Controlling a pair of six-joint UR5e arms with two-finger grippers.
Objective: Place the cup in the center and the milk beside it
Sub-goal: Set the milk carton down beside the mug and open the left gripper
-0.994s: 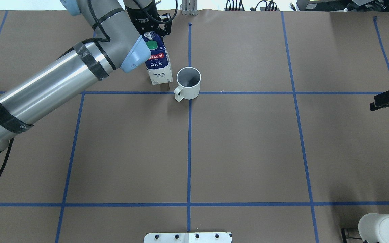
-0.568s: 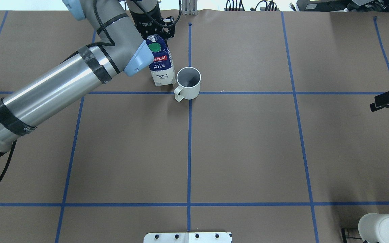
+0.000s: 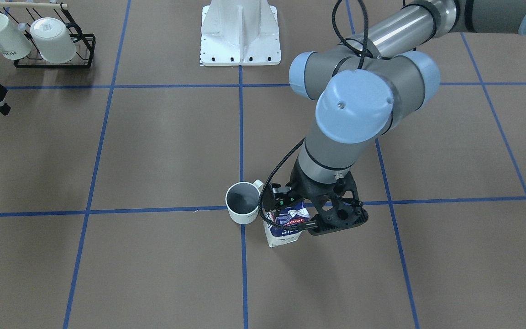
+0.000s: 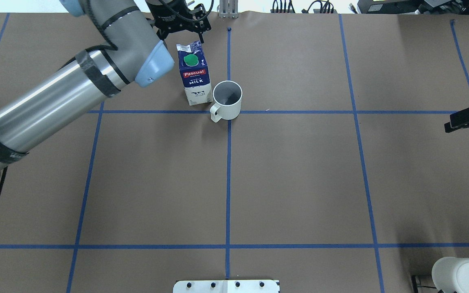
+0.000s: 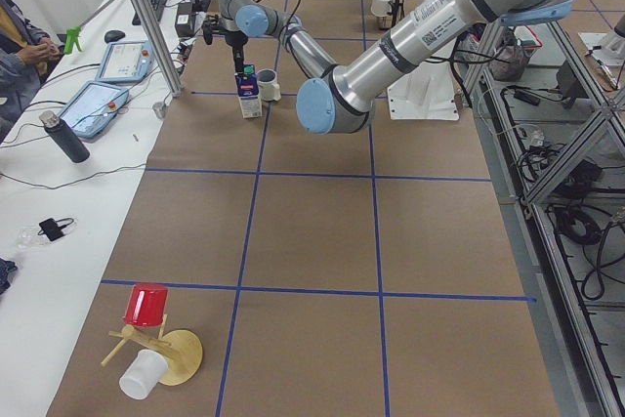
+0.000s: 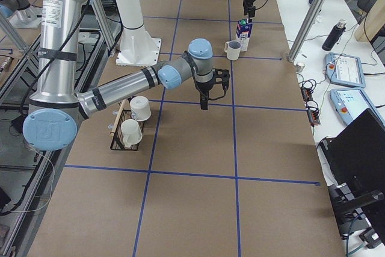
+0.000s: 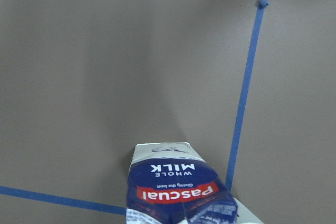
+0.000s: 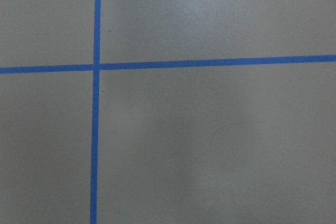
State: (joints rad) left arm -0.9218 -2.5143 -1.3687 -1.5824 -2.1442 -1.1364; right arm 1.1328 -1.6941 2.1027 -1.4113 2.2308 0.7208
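The milk carton (image 4: 196, 75), navy and white with a green cap, stands upright on the brown table just left of the cup (image 4: 227, 99). The cup is a white mug on the centre blue line, its handle towards the robot. They almost touch. My left gripper (image 4: 182, 30) is open and empty, raised above the far side of the carton. The front-facing view shows the left gripper (image 3: 306, 214) over the carton (image 3: 286, 228), beside the cup (image 3: 243, 203). The left wrist view looks down on the carton's top (image 7: 176, 187). My right gripper (image 4: 466, 120) is open and empty over the table's right half.
A black rack (image 3: 39, 43) with white mugs stands near the robot's right side; one mug shows in the overhead view (image 4: 462, 274). The white base plate (image 3: 240, 36) is at the robot's end. A red cup on a wooden stand (image 5: 146, 305) sits at the table's left end.
My left gripper has let go of the milk carton and risen away from it. The carton now stands upright and free beside the cup. The right arm has not moved.
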